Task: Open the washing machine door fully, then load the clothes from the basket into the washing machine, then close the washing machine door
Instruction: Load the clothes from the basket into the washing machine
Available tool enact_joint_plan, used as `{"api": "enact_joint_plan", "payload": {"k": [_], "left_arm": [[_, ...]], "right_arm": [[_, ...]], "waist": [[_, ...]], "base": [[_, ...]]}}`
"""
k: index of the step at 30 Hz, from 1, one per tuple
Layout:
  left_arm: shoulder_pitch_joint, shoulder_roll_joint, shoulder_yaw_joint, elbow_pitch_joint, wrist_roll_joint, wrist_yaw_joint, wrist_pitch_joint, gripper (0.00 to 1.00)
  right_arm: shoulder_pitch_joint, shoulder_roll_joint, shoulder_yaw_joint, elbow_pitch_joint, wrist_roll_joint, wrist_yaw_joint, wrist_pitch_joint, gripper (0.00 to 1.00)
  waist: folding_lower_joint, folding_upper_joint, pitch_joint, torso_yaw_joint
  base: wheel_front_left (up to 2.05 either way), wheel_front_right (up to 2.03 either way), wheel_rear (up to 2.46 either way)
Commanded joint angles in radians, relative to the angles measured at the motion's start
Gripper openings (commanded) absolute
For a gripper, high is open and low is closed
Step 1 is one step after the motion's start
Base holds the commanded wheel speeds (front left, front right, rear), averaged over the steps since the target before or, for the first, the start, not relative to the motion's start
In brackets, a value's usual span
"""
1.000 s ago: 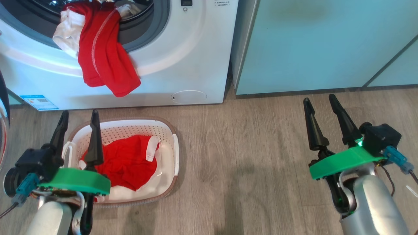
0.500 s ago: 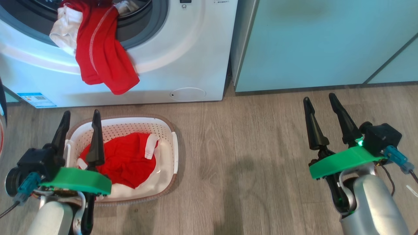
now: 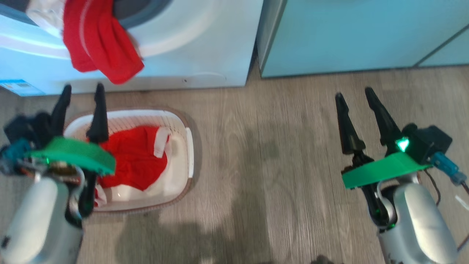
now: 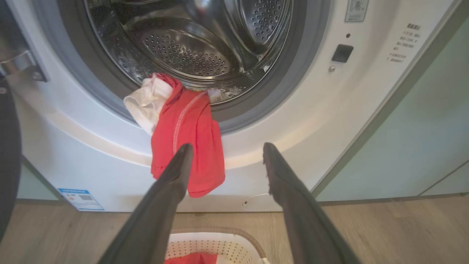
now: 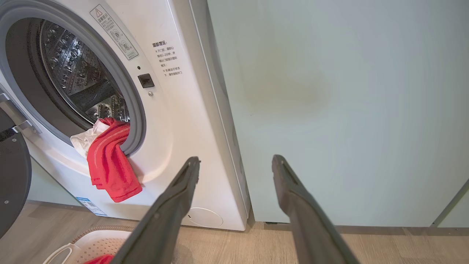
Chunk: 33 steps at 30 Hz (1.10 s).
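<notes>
Over the left side of the basket (image 3: 188, 146), the left gripper (image 3: 82, 88) hangs with fingers spread and nothing between them. The right gripper (image 3: 353, 93), well to the right over wood floor (image 3: 256, 165), is likewise spread and empty. Red clothes (image 3: 135, 161) with white trim lie in the basket, just in front of the washing machine (image 3: 205, 44). Another red and white garment (image 4: 190, 124) drapes over the grey door seal (image 4: 306, 55), partly inside the drum (image 4: 183, 51). The door (image 5: 13, 176) stands open at the left.
</notes>
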Motion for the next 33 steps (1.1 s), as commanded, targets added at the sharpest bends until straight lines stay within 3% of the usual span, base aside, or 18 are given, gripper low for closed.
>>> {"api": "enact_joint_plan", "payload": {"k": [1, 15, 22, 33], "left_arm": [[-0.074, 0.036, 0.043, 0.01, -0.018, -0.014, 0.01, 1.0], [-0.441, 0.122, 0.078, 0.448, -0.113, -0.144, 0.129, 1.0], [-0.528, 0.161, 0.088, 0.55, -0.126, -0.166, 0.155, 1.0], [-0.609, 0.223, 0.106, 0.657, -0.126, -0.162, 0.147, 1.0]], "right_arm": [[-0.038, -0.001, 0.031, -0.039, 0.005, 0.0, -0.012, 1.0], [-0.159, -0.001, 0.14, -0.016, 0.056, 0.0, -0.051, 1.0], [-0.182, -0.001, 0.152, -0.002, 0.072, 0.0, -0.057, 1.0], [-0.188, -0.001, 0.163, -0.019, 0.096, 0.0, -0.059, 1.0]], "waist": [[-0.0001, 0.0, 0.061, -0.022], [-0.0001, 0.0, 0.251, -0.134], [-0.0001, 0.0, 0.289, -0.159], [-0.0001, 0.0, 0.316, -0.176]], "base": [[0.0, 0.0, 0.0], [0.0, 0.0, 0.0], [0.0, 0.0, 0.0], [0.0, 0.0, 0.0]]}}
